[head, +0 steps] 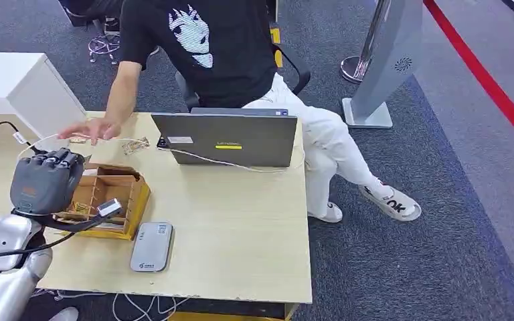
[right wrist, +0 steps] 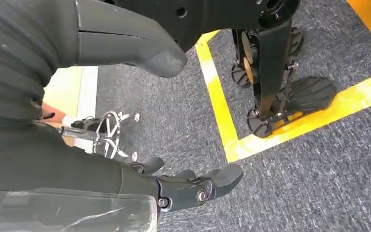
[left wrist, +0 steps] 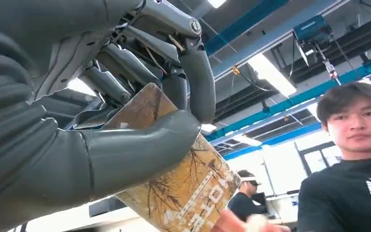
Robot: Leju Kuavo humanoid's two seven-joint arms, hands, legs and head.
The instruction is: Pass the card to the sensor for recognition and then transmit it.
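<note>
My left hand [head: 45, 180] hovers over the left part of the wooden box [head: 128, 200] and pinches a brown and gold printed card [left wrist: 186, 188] between thumb and fingers [left wrist: 198, 82]. From the head view an edge of the card [head: 73, 215] shows under the hand. The flat grey card sensor [head: 152, 246] lies on the table just right of the box, near the front edge, apart from the hand. My right hand [right wrist: 125, 116] hangs over grey carpet, thumb and fingers apart, holding nothing.
A person in a black shirt sits behind the table [head: 241, 221]; their hand [head: 92, 129] is raised off it, reaching toward the card in my left hand. A grey laptop [head: 227, 138] with a white cable stands at the back. A white cabinet [head: 20, 87] is at the far left.
</note>
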